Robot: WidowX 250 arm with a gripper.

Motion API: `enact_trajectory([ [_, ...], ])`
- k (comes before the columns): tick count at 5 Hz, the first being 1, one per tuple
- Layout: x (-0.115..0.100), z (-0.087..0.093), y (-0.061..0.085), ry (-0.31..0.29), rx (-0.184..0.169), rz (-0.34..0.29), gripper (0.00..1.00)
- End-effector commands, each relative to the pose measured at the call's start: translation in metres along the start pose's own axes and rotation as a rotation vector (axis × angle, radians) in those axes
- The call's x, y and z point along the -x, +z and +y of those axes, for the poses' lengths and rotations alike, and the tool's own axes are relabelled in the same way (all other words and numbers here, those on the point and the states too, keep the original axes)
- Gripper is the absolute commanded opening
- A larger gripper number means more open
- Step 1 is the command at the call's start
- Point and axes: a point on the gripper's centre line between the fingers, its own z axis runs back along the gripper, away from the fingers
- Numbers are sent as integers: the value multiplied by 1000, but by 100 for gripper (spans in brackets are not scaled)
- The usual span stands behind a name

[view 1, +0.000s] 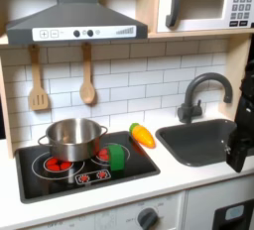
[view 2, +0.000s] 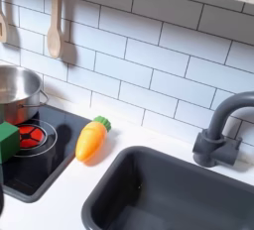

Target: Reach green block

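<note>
My arm enters at the first exterior view's right edge, dark and hanging downward. My hand (view 1: 241,153) sits low at that edge; finger spacing unreadable, nothing visibly held.

A toy play kitchen is what's shown here. A white brick-tile backsplash (view 1: 129,75) is hung with wooden utensils (view 1: 38,80), and a range hood (view 1: 74,18) and microwave (view 1: 203,4) are mounted above. A stovetop (view 1: 79,170), sink (view 2: 169,194) and faucet (view 2: 220,130) are set into the counter.
</note>
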Motion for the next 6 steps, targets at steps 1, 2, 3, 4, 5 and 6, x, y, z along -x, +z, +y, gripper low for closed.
enact_trajectory([
  [1,0,0,0,0,0,-2,100],
  [2,-8,3,-4,2,3,-11,100],
  [3,-19,14,-4,-18,-9,-27,100],
  [4,-26,24,-11,-26,-26,-8,100],
  [5,-31,33,-14,-36,-29,-11,100],
  [6,-38,43,-16,-23,-40,-11,100],
])
